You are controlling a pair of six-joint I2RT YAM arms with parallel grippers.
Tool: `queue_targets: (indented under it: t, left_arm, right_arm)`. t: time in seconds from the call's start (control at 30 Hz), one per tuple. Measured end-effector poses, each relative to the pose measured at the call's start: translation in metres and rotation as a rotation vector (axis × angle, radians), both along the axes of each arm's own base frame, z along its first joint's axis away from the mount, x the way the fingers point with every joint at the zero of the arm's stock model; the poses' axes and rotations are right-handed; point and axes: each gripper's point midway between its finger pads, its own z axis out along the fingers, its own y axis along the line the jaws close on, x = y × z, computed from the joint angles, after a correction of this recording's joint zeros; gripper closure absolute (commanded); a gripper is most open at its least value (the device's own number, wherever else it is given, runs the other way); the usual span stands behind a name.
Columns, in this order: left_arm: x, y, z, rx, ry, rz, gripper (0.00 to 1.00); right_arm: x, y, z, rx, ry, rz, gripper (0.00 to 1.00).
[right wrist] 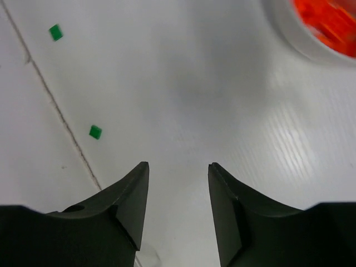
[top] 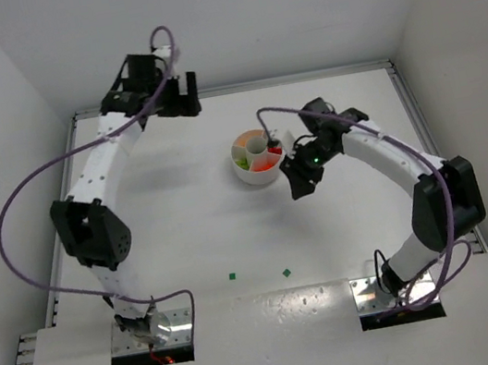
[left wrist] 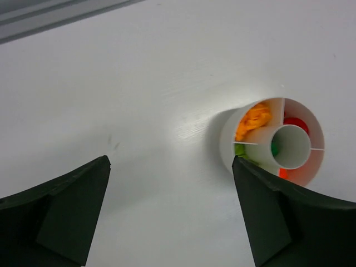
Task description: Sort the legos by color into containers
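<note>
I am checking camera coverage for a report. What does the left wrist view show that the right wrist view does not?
Only left wrist: the central hub and divider walls of the low round white plastic dish. Only right wrist: a tiny green plastic brick and a second one, loose on the white tabletop. Both: part of the dish's rim and the tabletop.

The top camera looks steeply down from above and behind the arm bases (top: pixel 149 334), far enough off to take in the whole tabletop (top: pixel 188 239). The left wrist camera slants down between the fingers of the left tool (left wrist: pixel 171 167) toward the dish (left wrist: pixel 225 136), some way off. The right wrist camera sits close over the surface behind the right tool (right wrist: pixel 178 167). All three catch the dish; the top and right wrist views share two green bricks (right wrist: pixel 95 132).
</note>
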Motion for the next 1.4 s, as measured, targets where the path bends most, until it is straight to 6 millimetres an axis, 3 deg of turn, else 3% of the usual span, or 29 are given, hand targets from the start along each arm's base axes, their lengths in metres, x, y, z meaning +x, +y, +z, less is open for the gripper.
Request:
queue_targets:
  t: [0.1,0.23,0.37,0.5,0.63,0.7,0.87,0.97,1.13,1.4]
  left_arm:
    - [-0.013,0.053,0.014,-0.014,-0.017,0.115,0.00]
    - [-0.030,0.102,0.005,-0.003,0.019,0.198,0.00]
    - [-0.054,0.115,-0.025,0.021,0.092,0.182,0.00]
    - [-0.098,0.123,-0.051,0.052,0.173,0.175,0.00]
    - [-0.134,0.140,-0.046,0.059,0.143,0.225,0.00]
    - [-0.148,0.151,-0.036,0.049,0.106,0.264,0.00]
    - [-0.167,0.183,-0.010,0.040,0.015,0.411,0.00]
    - [-0.172,0.205,-0.004,0.051,0.003,0.521,0.00]
    - [-0.176,0.236,-0.015,0.050,0.049,0.644,0.00]
    - [-0.185,0.268,-0.027,0.019,0.096,0.751,0.00]
  right_arm:
    - [-0.027,0.035,-0.004,-0.013,-0.030,0.193,0.51]
    - [-0.057,0.069,-0.007,-0.020,-0.101,0.440,0.51]
    - [-0.082,0.093,-0.021,-0.047,-0.146,0.668,0.51]
    - [-0.099,0.120,-0.037,-0.101,-0.148,0.837,0.55]
    - [-0.106,0.157,-0.053,-0.190,-0.123,0.915,0.61]
    - [-0.111,0.173,-0.064,-0.226,-0.129,0.923,0.55]
    - [-0.150,0.149,-0.090,-0.369,-0.073,0.956,0.52]
    - [-0.166,0.140,-0.098,-0.423,-0.047,0.949,0.52]
    - [-0.172,0.158,-0.098,-0.410,-0.090,0.889,0.56]
    - [-0.163,0.188,-0.095,-0.349,-0.111,0.738,0.54]
